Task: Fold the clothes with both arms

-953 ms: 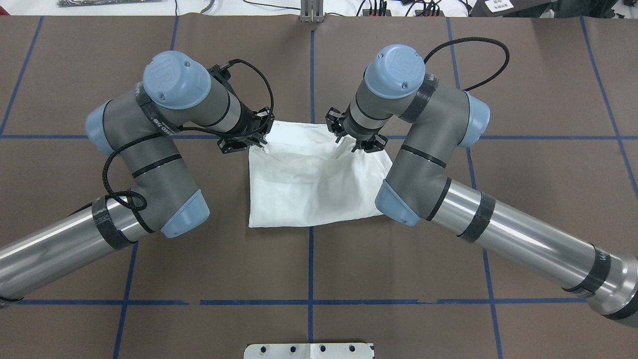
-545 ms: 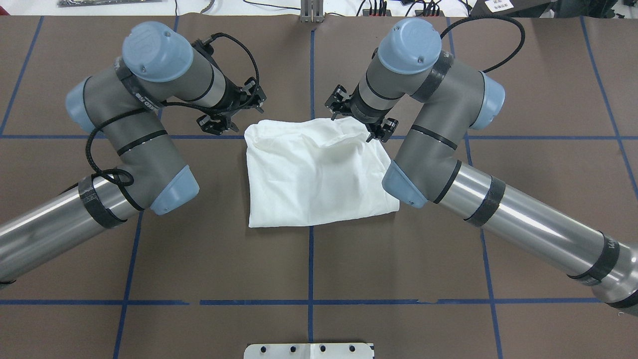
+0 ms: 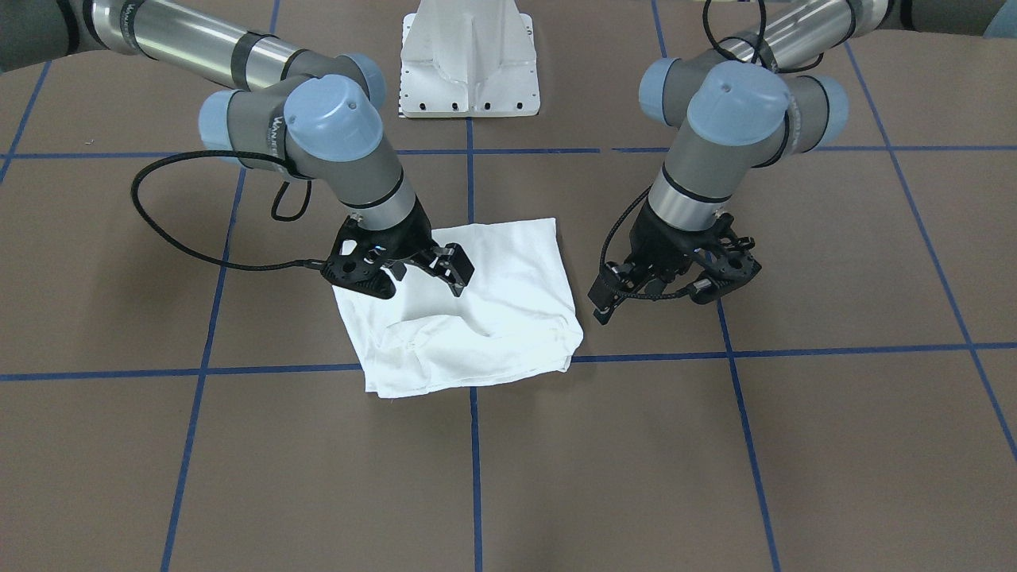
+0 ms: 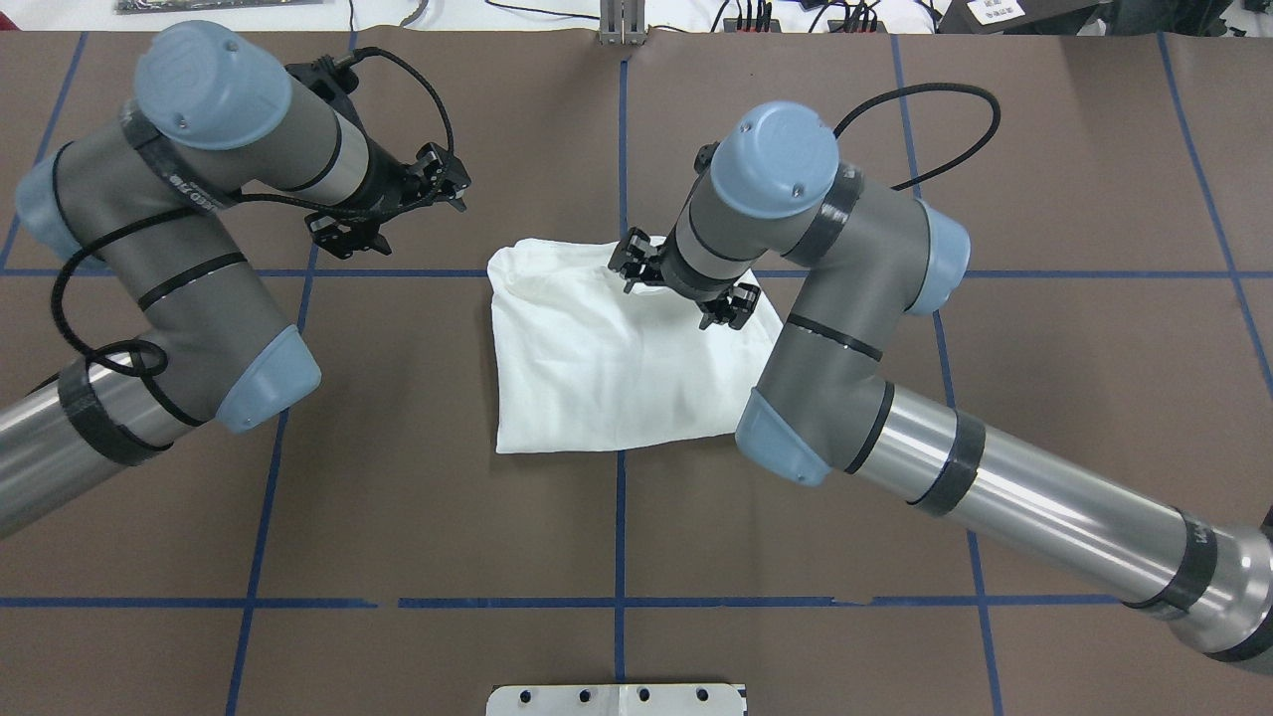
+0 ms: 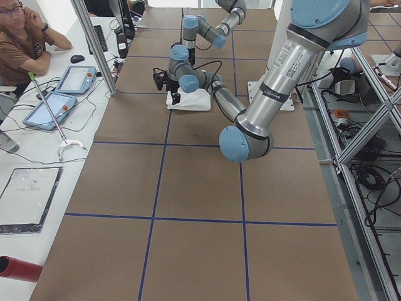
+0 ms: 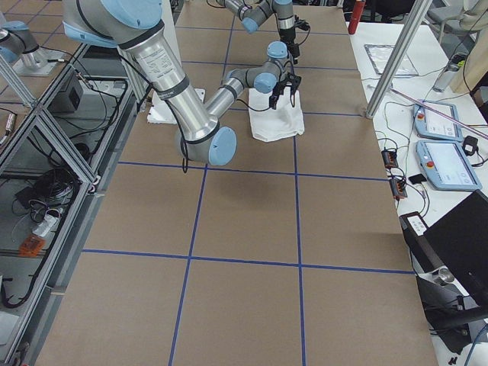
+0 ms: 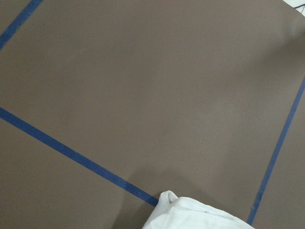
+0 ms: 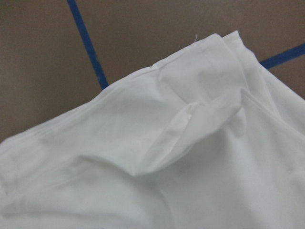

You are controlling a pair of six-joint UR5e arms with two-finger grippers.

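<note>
Hovering over the T-shirt (image 4: 607, 368), the right gripper (image 3: 417, 278) had its fingers spread wide and held nothing. Could not tell if the tips touched cloth. The shirt lay flat on the table (image 4: 298, 517) as a folded, roughly square packet, straight out in front of the pedestal base (image 3: 470, 71) and slightly skewed. No printed text or collar showed.

The right gripper sat above the shirt's edge farthest from the base, toward the robot's right half of that edge. Its wrist view showed a raised pucker (image 8: 190, 129) in the top layer just under the fingers; the rest looked fairly smooth.

The left gripper (image 3: 667, 298) was also spread wide and empty. It was clear of the cloth, off to the robot's left, about as far out from the base as that far edge. Its wrist view caught only one shirt corner (image 7: 190, 214).

Judgement: the fold looked mostly done, with tidying left. The key relation was that the pucker ran along the far edge directly below the right fingers, so the right arm was clearly nearer. The left would have to come back across toward the robot's right.
</note>
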